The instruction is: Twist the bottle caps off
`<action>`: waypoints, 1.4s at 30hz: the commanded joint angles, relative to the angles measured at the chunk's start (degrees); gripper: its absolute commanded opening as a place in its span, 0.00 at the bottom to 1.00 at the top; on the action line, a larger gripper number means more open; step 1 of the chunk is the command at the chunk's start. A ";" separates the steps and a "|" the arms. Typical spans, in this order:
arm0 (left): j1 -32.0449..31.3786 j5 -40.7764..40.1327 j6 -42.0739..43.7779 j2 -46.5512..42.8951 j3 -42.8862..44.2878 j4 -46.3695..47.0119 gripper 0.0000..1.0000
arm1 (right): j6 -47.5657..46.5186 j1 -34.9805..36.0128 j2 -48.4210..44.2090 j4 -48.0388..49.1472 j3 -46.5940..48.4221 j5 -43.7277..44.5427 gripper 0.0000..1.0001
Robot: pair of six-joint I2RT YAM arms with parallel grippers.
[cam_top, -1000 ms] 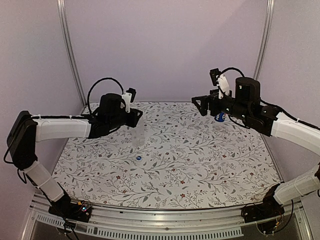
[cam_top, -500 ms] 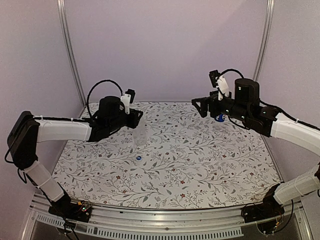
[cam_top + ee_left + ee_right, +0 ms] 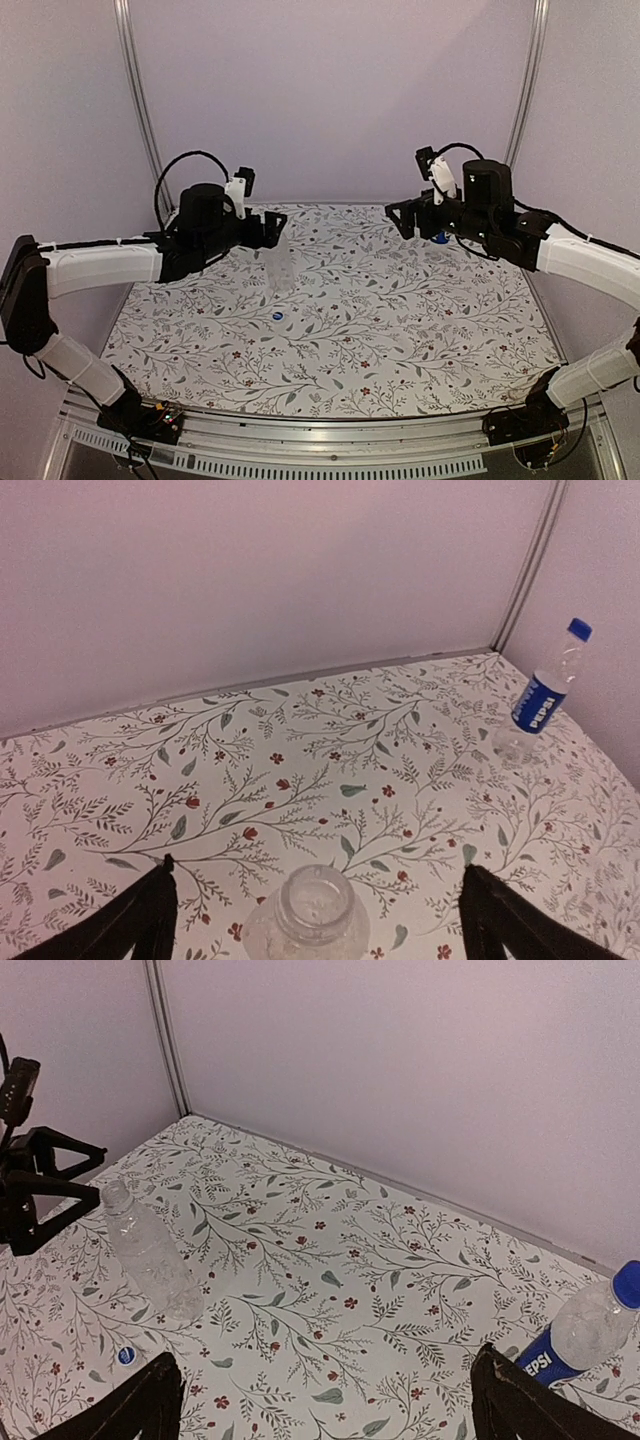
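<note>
The left gripper [image 3: 272, 224] hangs with its fingers [image 3: 135, 928] spread wide. The plain bottle [image 3: 305, 918] stands upright in the gap between them, touching neither, its mouth bare. A loose blue cap [image 3: 278, 314] lies on the flowered table [image 3: 400, 330], short of those fingers and apart from the bottle. The right gripper [image 3: 402, 214] is likewise spread and holds nothing. The labelled bottle [image 3: 572, 1348] stands just ahead of one of its fingers, to the side of the gap, with the other blue cap [image 3: 628, 1284] on its neck.
</note>
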 commanded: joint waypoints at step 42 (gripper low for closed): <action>0.52 7.81 -3.93 -18.68 0.79 -14.33 1.00 | -2.11 -25.64 27.95 -18.31 28.44 -3.33 0.54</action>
